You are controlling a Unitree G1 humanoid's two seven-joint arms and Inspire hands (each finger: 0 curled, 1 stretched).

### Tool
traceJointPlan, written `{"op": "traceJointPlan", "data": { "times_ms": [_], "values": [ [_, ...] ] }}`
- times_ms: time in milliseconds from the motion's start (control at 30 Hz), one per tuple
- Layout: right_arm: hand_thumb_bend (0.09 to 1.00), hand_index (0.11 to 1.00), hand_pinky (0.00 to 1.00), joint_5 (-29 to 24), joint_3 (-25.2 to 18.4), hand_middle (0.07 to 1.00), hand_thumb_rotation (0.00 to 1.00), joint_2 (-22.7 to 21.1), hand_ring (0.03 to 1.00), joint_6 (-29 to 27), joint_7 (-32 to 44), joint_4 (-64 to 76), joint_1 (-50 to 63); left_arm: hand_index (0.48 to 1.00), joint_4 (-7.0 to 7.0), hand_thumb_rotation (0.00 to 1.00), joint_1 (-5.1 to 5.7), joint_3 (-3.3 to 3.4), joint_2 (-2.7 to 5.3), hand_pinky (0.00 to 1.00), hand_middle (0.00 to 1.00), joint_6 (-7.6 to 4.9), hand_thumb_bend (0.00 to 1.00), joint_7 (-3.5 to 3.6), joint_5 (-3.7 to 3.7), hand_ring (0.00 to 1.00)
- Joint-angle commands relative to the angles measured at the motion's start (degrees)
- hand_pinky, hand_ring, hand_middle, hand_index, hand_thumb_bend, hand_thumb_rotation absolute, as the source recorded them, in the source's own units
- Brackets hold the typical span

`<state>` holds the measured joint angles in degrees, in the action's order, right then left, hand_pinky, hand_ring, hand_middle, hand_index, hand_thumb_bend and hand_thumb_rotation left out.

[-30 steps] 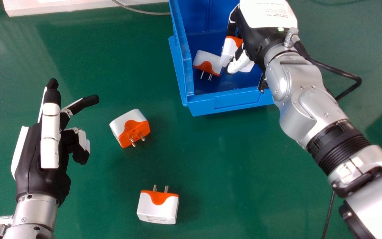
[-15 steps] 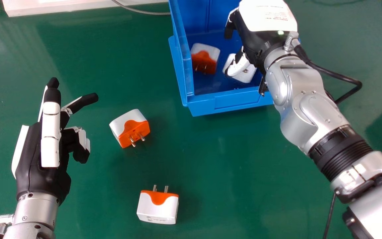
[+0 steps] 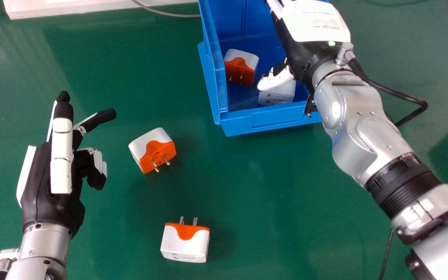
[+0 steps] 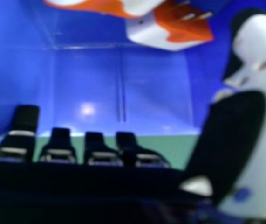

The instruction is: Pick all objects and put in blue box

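Extending over the box, the right hand held its fingers straight, with the thumb spread apart from them. Inside the box, one plug lay near the left wall; a second plug lay beside it, partly hidden by the thumb. A third plug rested on the table between the left hand and the box; a fourth plug lay nearer the robot.

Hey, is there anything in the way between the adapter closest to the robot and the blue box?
Nothing visible lies between that adapter and the blue box, though its front wall would need clearing and the right hand is over its opening.
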<state>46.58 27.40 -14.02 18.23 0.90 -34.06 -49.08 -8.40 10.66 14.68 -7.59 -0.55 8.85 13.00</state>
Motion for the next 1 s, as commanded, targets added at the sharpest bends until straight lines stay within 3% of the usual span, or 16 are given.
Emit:
{"op": "traceJointPlan", "data": {
  "times_ms": [0,100,200,233,367,500,567,600,800,967],
  "values": [
    [0.534,0.972,0.94,-0.5,-1.7,1.0,0.31,-0.7,0.99,1.1,-0.6,4.0,0.6,1.0,-0.59,1.0,-0.34,0.31,-0.53,0.0,0.77,-1.16,0.63,0.43,0.23,0.0],
    [0.532,0.973,0.94,-0.8,-2.7,1.0,0.31,-0.6,0.992,2.3,-0.7,7.6,2.5,1.0,-0.89,0.99,-0.32,0.15,-0.76,0.0,0.79,-1.26,0.63,0.68,-0.07,0.0],
    [0.529,0.973,0.95,-0.9,-3.4,1.0,0.31,-0.4,0.994,3.8,-1.1,11.6,4.9,1.0,-0.43,0.99,-0.22,0.03,-1.42,0.0,0.83,-2.11,0.63,1.42,-0.81,0.0],
    [0.525,0.974,0.95,-0.6,-3.5,1.0,0.29,-0.3,0.995,4.4,-1.2,13.6,6.1,1.0,-0.05,1.0,-0.21,0.0,-1.85,0.0,0.89,-2.63,0.63,1.76,-1.32,0.0],
    [0.52,0.972,0.95,1.2,-3.9,1.0,0.28,-0.2,0.996,7.2,-1.9,24.4,13.2,1.0,1.99,1.0,-0.55,-0.27,-4.51,0.0,0.96,-5.02,0.64,3.04,-4.54,0.0],
    [0.518,0.97,0.95,1.8,-4.7,1.0,0.27,0.4,0.996,8.7,-2.1,32.7,19.1,1.0,3.02,1.0,-0.91,-0.59,-6.62,0.0,0.99,-6.67,0.69,3.74,-6.77,0.0],
    [0.512,0.97,0.96,1.9,-5.0,1.0,0.26,0.9,0.996,9.1,-2.1,35.1,21.0,1.0,3.34,1.0,-1.02,-0.66,-7.27,0.0,1.0,-7.23,0.72,4.01,-7.4,0.0],
    [0.51,0.97,0.96,1.8,-5.4,1.0,0.26,1.5,0.997,9.3,-2.7,37.9,23.6,1.0,3.72,1.0,-1.17,-0.74,-7.97,0.0,1.0,-7.68,0.73,4.37,-7.84,0.0],
    [0.507,0.976,0.97,2.4,-4.8,1.0,0.28,6.9,0.999,9.9,-6.8,53.7,39.8,1.0,7.32,1.0,-2.87,-0.73,-11.29,0.0,1.0,-10.94,0.8,6.77,-8.61,0.0],
    [0.518,0.982,0.96,3.0,-0.4,1.0,0.32,9.8,1.0,6.9,-10.9,61.6,53.8,1.0,10.17,1.0,-4.43,-0.7,-12.83,0.0,1.0,-13.13,0.93,9.14,-7.7,0.0]
  ]
}}
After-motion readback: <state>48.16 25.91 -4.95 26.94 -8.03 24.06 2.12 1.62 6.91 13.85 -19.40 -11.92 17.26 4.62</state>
